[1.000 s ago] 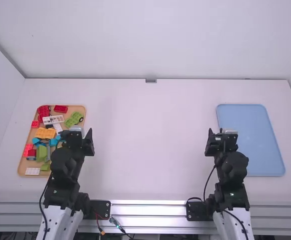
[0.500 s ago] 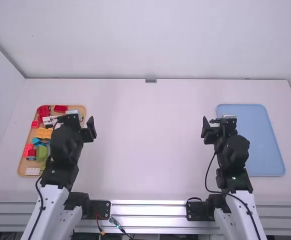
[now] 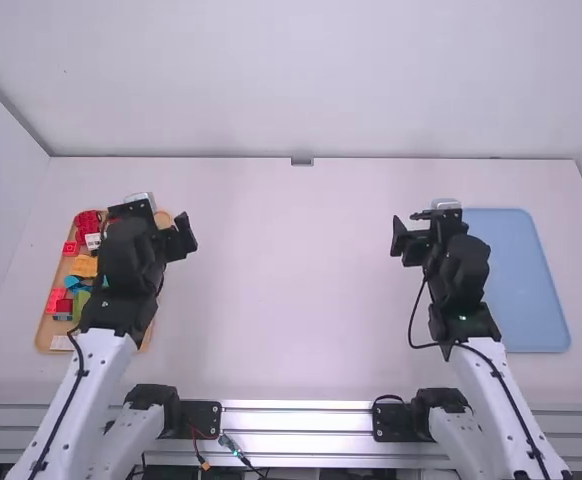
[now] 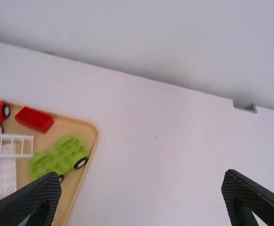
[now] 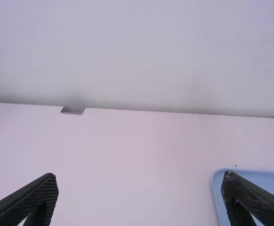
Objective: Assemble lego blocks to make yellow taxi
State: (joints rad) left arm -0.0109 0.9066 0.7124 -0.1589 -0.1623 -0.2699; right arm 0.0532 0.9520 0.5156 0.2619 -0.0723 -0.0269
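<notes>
Several bricks (image 4: 35, 119) sit in the tray (image 4: 83, 126) (presumably gathered for easy picking); the left hand (image 4: 141, 175) gapes near it, the right hand (image 5: 139, 175), also agape, well away.

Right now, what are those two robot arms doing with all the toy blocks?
Neither arm is holding a block at this moment. The left gripper hangs open by the tan tray, where there are colourful blocks, like a red brick and a green piece with wheels. The right gripper hangs open near the blue tray. It looks like the yellow taxi isn't built yet.
</notes>
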